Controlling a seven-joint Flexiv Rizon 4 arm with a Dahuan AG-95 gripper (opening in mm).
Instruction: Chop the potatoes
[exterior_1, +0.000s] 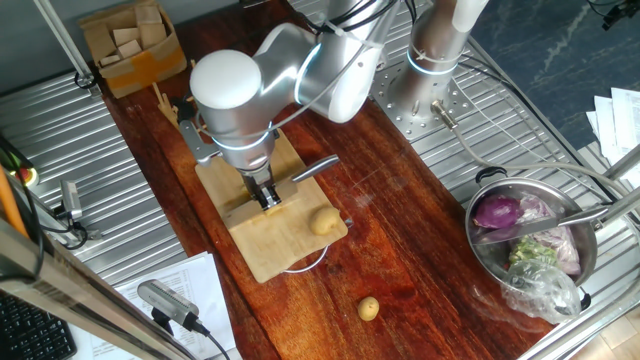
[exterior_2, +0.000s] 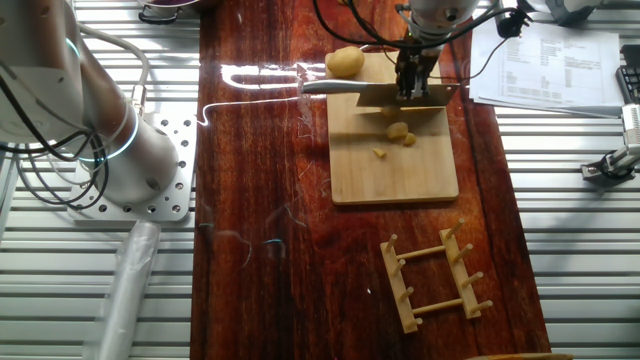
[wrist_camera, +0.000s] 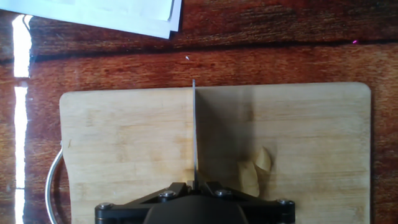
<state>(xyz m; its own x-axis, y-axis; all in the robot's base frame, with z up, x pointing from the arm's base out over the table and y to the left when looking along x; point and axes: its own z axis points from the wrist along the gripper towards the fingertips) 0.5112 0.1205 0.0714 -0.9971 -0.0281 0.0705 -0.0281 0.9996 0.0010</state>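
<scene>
My gripper (exterior_1: 265, 195) is shut on a knife (exterior_2: 350, 90) and holds it blade-down over the wooden cutting board (exterior_1: 262, 250). In the hand view the blade (wrist_camera: 194, 137) runs edge-on across the middle of the board (wrist_camera: 124, 137), starting from the gripper (wrist_camera: 196, 185). Cut potato pieces (wrist_camera: 250, 176) lie just right of the blade; they also show in the other fixed view (exterior_2: 400, 131) under the gripper (exterior_2: 413, 85). A larger whole potato (exterior_1: 324, 220) sits at the board's corner. A small potato (exterior_1: 368, 308) lies on the wooden table, off the board.
A metal bowl (exterior_1: 482, 262) at the right holds a purple onion (exterior_1: 497, 212), greens and a plastic bag. A wooden rack (exterior_2: 430, 275) lies beyond the board. A cardboard box (exterior_1: 130, 45) stands at the back left. Papers (exterior_2: 550, 60) lie beside the board.
</scene>
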